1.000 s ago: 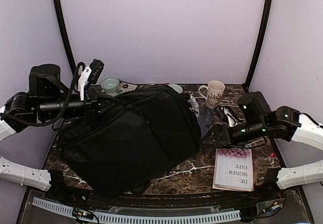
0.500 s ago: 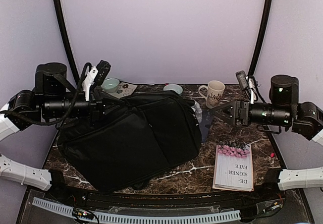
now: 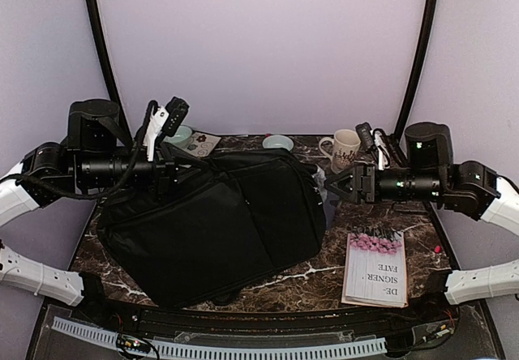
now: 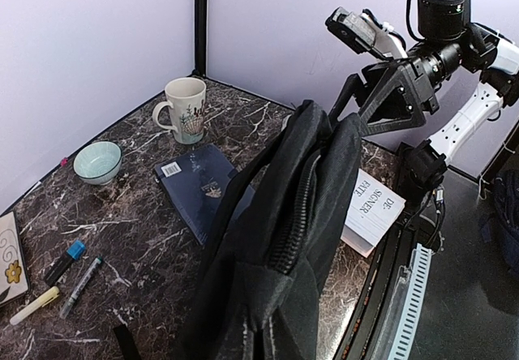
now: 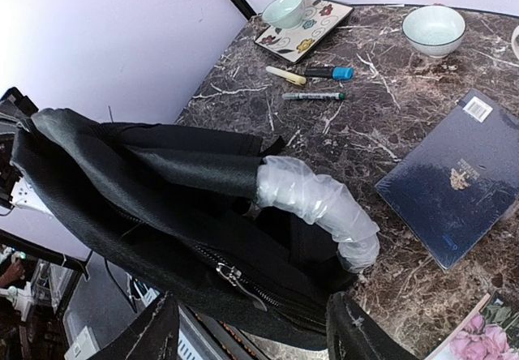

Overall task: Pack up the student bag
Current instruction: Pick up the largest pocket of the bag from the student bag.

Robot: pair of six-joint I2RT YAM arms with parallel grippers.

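Left gripper (image 3: 169, 168): my fingers are sunk in the upper back edge of the student bag (image 3: 219, 222), near the middle of its length, and clenched on its fabric. The cloth hides the pads from my left wrist camera. From these fingers the bag runs away as a raised, upright ridge with the zip along its crest.

Right gripper (image 3: 331, 188): my fingers (image 5: 158, 332) are spread wide and grip nothing. The right end of the bag lies in the gap between them, just ahead of the tips. I cannot tell whether either pad touches it. The plastic-wrapped handle (image 5: 316, 202) arches directly beyond the fingertips, and the zip pull (image 5: 229, 275) hangs between them.

Past the right finger, a dark blue book (image 5: 454, 173) lies flat on the marble table (image 3: 308, 279). Further ahead are three pens (image 5: 312, 75) and a pale bowl (image 5: 434, 26). Below my right fingers in the overhead view lies a white book (image 3: 377, 271), with a mug (image 3: 345, 149) behind them.
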